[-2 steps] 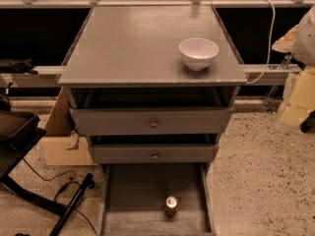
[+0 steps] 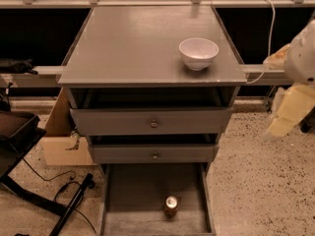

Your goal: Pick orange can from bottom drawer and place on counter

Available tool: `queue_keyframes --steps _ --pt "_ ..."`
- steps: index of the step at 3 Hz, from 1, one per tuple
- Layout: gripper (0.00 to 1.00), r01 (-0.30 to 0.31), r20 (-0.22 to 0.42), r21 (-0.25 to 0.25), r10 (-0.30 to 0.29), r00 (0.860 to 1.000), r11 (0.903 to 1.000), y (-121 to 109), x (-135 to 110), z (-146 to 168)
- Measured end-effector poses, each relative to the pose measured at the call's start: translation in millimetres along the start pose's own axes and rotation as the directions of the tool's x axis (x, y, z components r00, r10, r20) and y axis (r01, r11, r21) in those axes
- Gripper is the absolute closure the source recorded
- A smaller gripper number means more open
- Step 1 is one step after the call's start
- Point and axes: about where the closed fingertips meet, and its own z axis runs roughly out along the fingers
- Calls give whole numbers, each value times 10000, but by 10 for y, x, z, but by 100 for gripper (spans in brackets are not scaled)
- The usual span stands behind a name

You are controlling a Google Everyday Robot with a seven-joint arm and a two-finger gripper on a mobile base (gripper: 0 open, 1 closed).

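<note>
While the orange can (image 2: 171, 206) stands upright near the bottom drawer (image 2: 133, 193) front, the tool (image 2: 289, 116) hangs well apart, up and right; its opening I cannot tell.

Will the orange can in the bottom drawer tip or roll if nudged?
Likely tippy: the orange can stands upright, narrow, on the flat floor of the bottom drawer; once down it would probably roll. Its shiny top suggests smooth, slippery metal. The gripper hangs right of the cabinet.
</note>
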Motion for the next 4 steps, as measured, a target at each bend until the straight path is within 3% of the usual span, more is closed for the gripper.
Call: queue_keyframes --steps 1,2,3,4 --pt "0 -222 1535 -924 362 9875 9955 257 6 747" --pt "0 -393 3336 -1940 1036 9370 9802 642 70 1600" --pt "0 -1009 5408 -2405 2196 8120 9654 926 73 2272" --pt "0 -1308 7201 -2073 2418 6504 9695 994 250 2800"
